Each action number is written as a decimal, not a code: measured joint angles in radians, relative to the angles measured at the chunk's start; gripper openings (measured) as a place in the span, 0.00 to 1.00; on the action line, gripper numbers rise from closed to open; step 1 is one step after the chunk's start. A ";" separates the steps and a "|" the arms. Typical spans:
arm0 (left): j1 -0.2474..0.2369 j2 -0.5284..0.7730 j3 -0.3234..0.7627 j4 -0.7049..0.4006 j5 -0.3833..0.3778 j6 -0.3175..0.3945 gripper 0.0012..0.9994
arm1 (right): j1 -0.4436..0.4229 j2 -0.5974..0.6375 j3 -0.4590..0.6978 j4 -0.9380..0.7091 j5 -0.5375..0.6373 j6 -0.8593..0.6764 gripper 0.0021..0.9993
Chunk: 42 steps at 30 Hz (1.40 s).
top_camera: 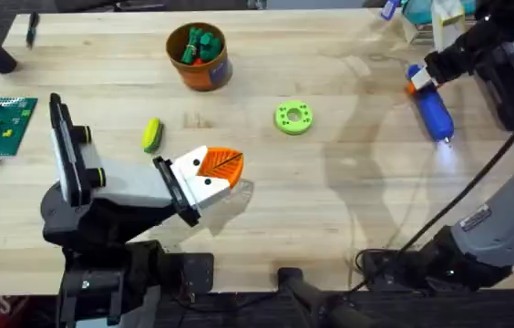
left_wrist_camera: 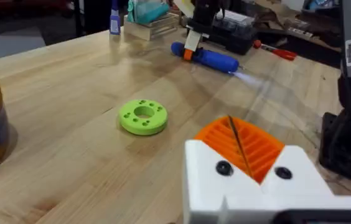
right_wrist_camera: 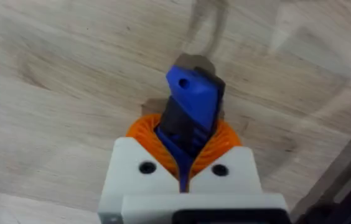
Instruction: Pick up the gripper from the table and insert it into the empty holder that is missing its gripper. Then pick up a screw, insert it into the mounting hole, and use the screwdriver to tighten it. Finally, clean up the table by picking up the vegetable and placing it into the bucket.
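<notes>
We see the screwdriver (top_camera: 434, 111) clamped in the right gripper (top_camera: 418, 80) jaws, its body angled over the far right tabletop (top_camera: 348, 182), tip lit and pointing down just above the wood. Relative to the screwdriver: the lime-green disc (top_camera: 293, 117) lies well to its left, the yellow vegetable (top_camera: 152, 133) farther left again, and the orange bucket (top_camera: 200, 56), holding green and red pieces, sits up left beyond the disc. Left gripper (top_camera: 210, 173) sits low by the vegetable, jaws clenched, nothing between them.
</notes>
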 joint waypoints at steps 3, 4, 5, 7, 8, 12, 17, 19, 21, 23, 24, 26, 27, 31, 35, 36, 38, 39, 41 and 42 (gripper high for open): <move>0.000 0.000 0.000 0.000 0.000 0.000 0.01 | 0.000 0.000 0.000 -0.003 0.001 0.000 0.03; 0.000 0.000 0.000 0.000 0.000 0.000 0.01 | 0.000 0.000 0.000 -0.006 0.001 0.000 0.03; 0.000 0.000 0.000 0.000 0.000 0.000 0.01 | 0.000 0.000 0.001 -0.009 0.001 0.002 0.03; 0.000 0.000 0.000 0.000 0.000 0.000 0.01 | 0.000 0.000 0.004 -0.026 0.004 0.014 0.03; 0.000 0.000 0.000 0.000 0.000 0.000 0.01 | 0.000 0.000 0.005 -0.036 0.004 0.023 0.03; 0.000 0.000 0.000 0.000 0.000 0.000 0.01 | 0.000 0.000 0.015 -0.104 0.004 0.062 0.03; 0.000 0.000 0.000 0.000 0.000 0.000 0.01 | 0.000 -0.024 0.020 -0.141 0.004 0.100 0.03; 0.000 0.000 0.000 0.000 0.000 0.000 0.01 | 0.000 -0.071 0.020 -0.160 0.004 0.114 0.03; 0.000 0.000 0.000 0.000 0.000 0.000 0.01 | 0.000 -0.137 0.021 -0.189 0.002 0.127 0.03; 0.000 0.000 0.000 0.000 0.000 0.000 0.01 | 0.000 -0.211 0.027 -0.230 -0.015 0.134 0.03; 0.000 0.000 0.000 0.000 0.000 0.000 0.01 | 0.000 -0.246 0.029 -0.248 -0.031 0.137 0.03; 0.000 0.000 0.000 0.000 0.000 0.000 0.01 | 0.000 -0.313 0.033 -0.278 -0.068 0.141 0.03; 0.000 0.000 0.000 0.000 0.000 0.000 0.01 | 0.000 -0.345 0.034 -0.288 -0.088 0.146 0.03; 0.000 0.000 0.000 0.000 0.000 0.000 0.01 | 0.000 -0.448 0.029 -0.296 -0.134 0.182 0.03; 0.000 0.000 0.000 0.000 0.000 0.000 0.01 | 0.000 -0.564 -0.032 -0.289 -0.157 0.210 0.03; 0.000 0.000 0.000 0.000 0.000 0.000 0.01 | 0.000 -0.598 -0.055 -0.288 -0.166 0.215 0.03; 0.000 0.000 0.000 0.000 0.000 0.000 0.01 | 0.000 -0.680 -0.123 -0.267 -0.198 0.220 0.03; 0.000 0.000 0.000 0.000 0.000 0.000 0.01 | 0.000 -0.719 -0.158 -0.251 -0.217 0.222 0.03; 0.000 0.000 0.000 0.000 0.000 0.000 0.01 | 0.000 -0.799 -0.228 -0.219 -0.265 0.223 0.03; 0.000 0.000 0.000 0.000 0.000 0.000 0.01 | 0.000 -0.836 -0.259 -0.205 -0.292 0.225 0.03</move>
